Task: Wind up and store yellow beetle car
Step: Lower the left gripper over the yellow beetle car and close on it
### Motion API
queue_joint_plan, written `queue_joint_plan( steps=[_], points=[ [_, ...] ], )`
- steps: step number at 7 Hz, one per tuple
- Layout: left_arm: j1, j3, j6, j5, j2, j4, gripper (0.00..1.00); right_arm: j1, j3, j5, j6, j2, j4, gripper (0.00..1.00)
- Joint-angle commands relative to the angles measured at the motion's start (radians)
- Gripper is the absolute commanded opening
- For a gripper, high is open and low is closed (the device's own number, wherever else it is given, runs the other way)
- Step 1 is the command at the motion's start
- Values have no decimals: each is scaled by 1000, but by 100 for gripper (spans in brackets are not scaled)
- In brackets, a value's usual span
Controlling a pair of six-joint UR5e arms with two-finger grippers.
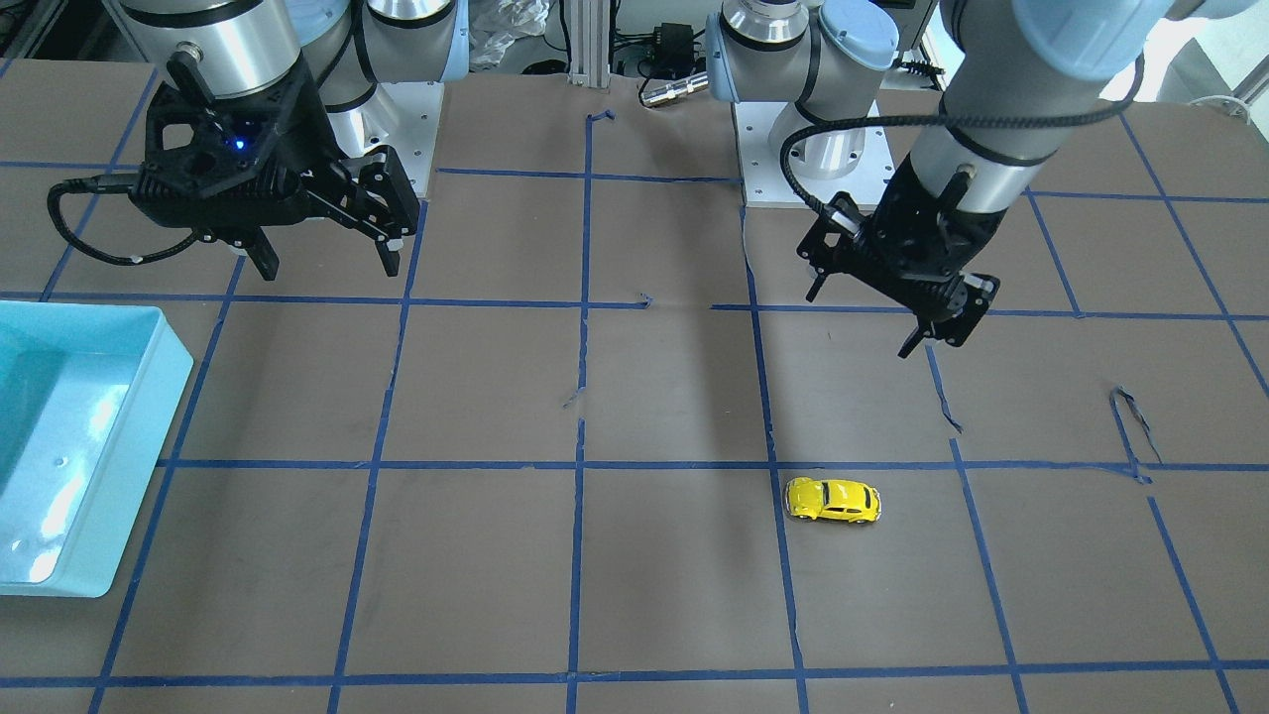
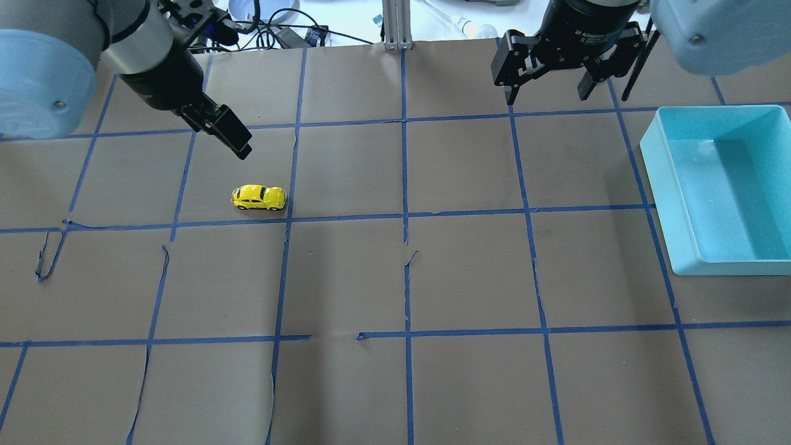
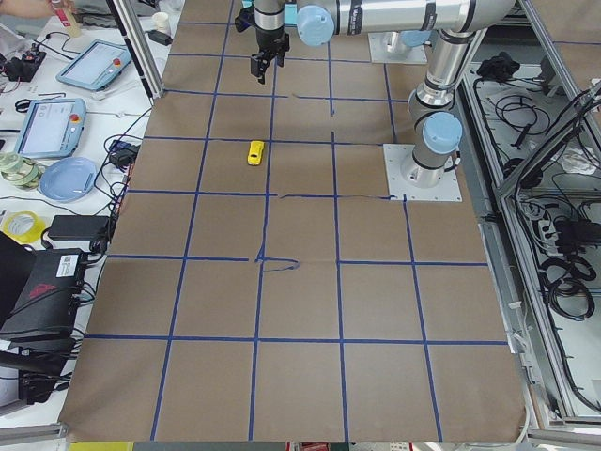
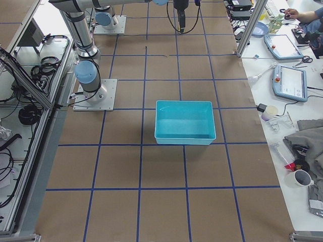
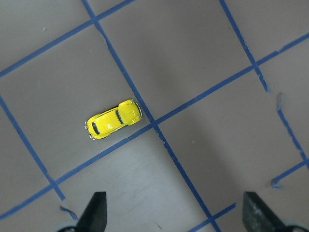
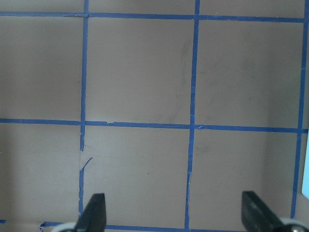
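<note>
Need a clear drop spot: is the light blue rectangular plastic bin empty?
Empty: the light blue rectangular plastic bin shows only its bare floor in the exterior right view.

yellow beetle car [image 1: 833, 500]: glossy paint | bin [image 2: 680, 185]: smooth shiny plastic | table [image 2: 469, 272]: matt brown paper, blue tape

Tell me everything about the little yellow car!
The yellow car is tiny, round like a beetle, shiny, with dark windows and silvery ends. It stands on its wheels on the brown table, right beside a blue tape line. Nothing touches it; the left tool hangs open above it, apart.
</note>
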Motion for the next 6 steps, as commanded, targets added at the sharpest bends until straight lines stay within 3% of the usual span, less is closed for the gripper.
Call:
queue_joint_plan(
  steps=[1, 4, 6],
  points=[
    [1, -55, 365, 65, -86, 112, 100, 0, 0, 0, 0, 1, 0, 100],
    [36, -162, 819, 66, -204, 360, 95, 0, 0, 0, 0, 1, 0, 100],
    [37, -156, 925, 96, -285, 473, 91, 0, 0, 0, 0, 1, 0, 100]
  ],
)
